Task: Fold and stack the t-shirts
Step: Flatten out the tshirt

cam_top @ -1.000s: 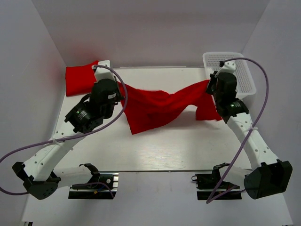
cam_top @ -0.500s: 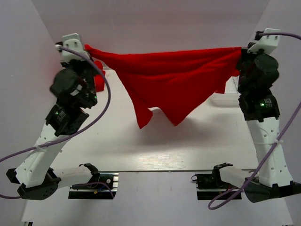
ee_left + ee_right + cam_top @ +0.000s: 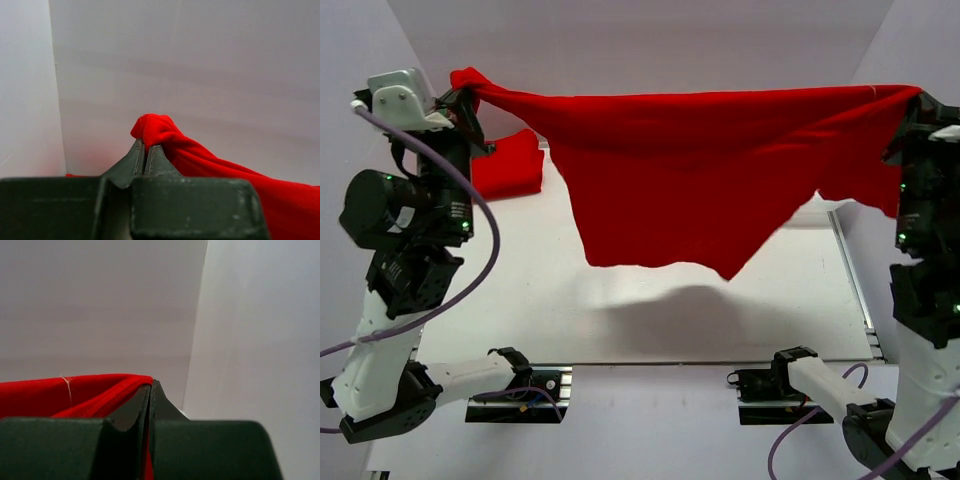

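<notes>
Cloth of one red t-shirt (image 3: 700, 170) hung stretched across the upper frame above the counter (image 3: 650, 325), the left claw (image 3: 468, 95) and right claw (image 3: 912, 98) each pinching a corner. A second t-shirt (image 3: 510, 165) lay at upper left.

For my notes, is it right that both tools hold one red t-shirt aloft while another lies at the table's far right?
No: the top external view shows the other t-shirt at the far left of the table. The left tool and right tool hold the stretched t-shirt aloft.
</notes>
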